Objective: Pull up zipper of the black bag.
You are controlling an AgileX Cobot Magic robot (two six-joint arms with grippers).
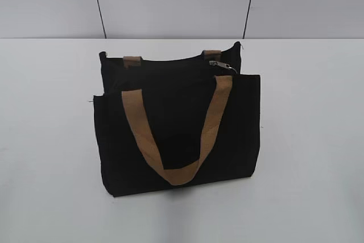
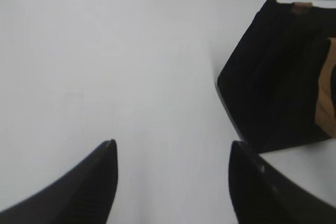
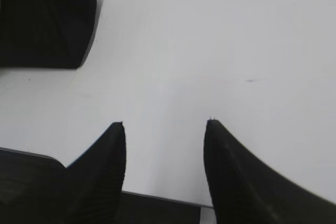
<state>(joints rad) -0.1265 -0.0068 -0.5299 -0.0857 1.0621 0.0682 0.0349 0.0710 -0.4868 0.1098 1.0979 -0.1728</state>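
The black bag point(image 1: 176, 135) stands in the middle of the white table, its front tan handle point(image 1: 176, 172) hanging down over the front panel. The zipper runs along the top edge, and its silvery pull tab point(image 1: 220, 65) sits near the right end. My left gripper point(image 2: 173, 148) is open over bare table, with the bag's left side point(image 2: 273, 77) off to its right. My right gripper point(image 3: 165, 124) is open above the table's front edge, with the bag's corner point(image 3: 47, 19) at upper left. Neither gripper shows in the exterior view.
The white table point(image 1: 45, 140) spreads around the bag on all sides. A pale wall with two dark seams point(image 1: 98, 4) stands behind it. The table's front edge point(image 3: 157, 198) shows under the right gripper.
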